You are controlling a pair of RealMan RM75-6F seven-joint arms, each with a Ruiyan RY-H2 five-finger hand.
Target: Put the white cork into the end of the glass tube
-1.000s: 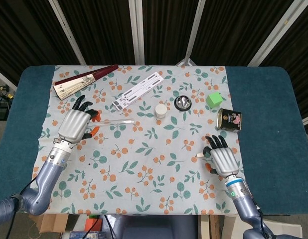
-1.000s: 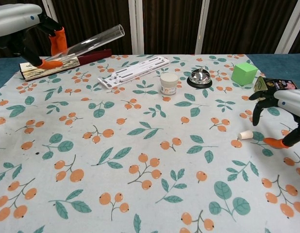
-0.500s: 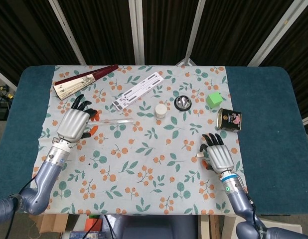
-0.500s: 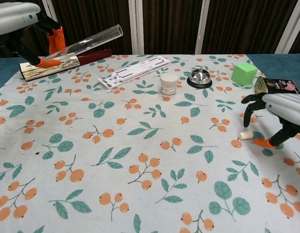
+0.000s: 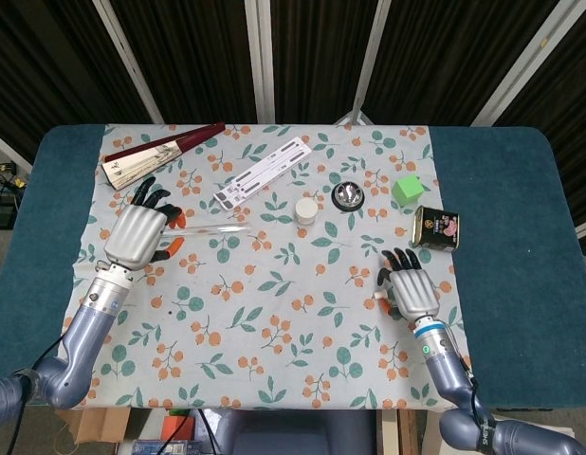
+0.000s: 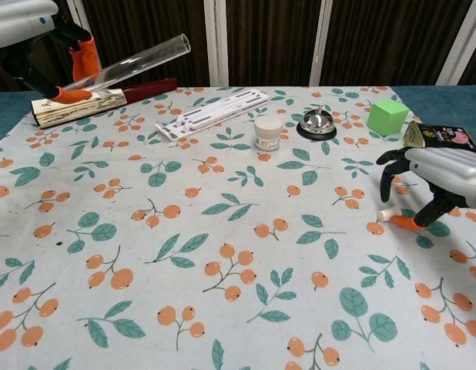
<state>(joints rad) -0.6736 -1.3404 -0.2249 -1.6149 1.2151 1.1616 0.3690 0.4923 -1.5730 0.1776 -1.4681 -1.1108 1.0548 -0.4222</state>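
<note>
My left hand [image 5: 137,235] holds the clear glass tube [image 5: 212,228] at its left end, lifted off the cloth. In the chest view the glass tube [image 6: 134,62] slants up to the right from the left hand [image 6: 26,19] at the top left corner. The small white cork [image 6: 385,215] lies on the cloth at the right. My right hand [image 6: 437,171] hovers right over it, fingers spread and arched, thumb tip beside the cork. I cannot tell whether the thumb touches it. From the head view the cork [image 5: 378,296] peeks out at the left edge of the right hand [image 5: 413,292].
A folded fan [image 5: 160,152] lies at the back left and a white plastic strip [image 5: 262,172] behind the middle. A small white jar [image 5: 306,209], a metal bell [image 5: 348,196], a green cube [image 5: 406,189] and a printed tin [image 5: 436,228] stand behind the right hand.
My right hand has moved left and forward until its fingers arch over the cork. The left hand has shifted slightly up and left with the tube.
</note>
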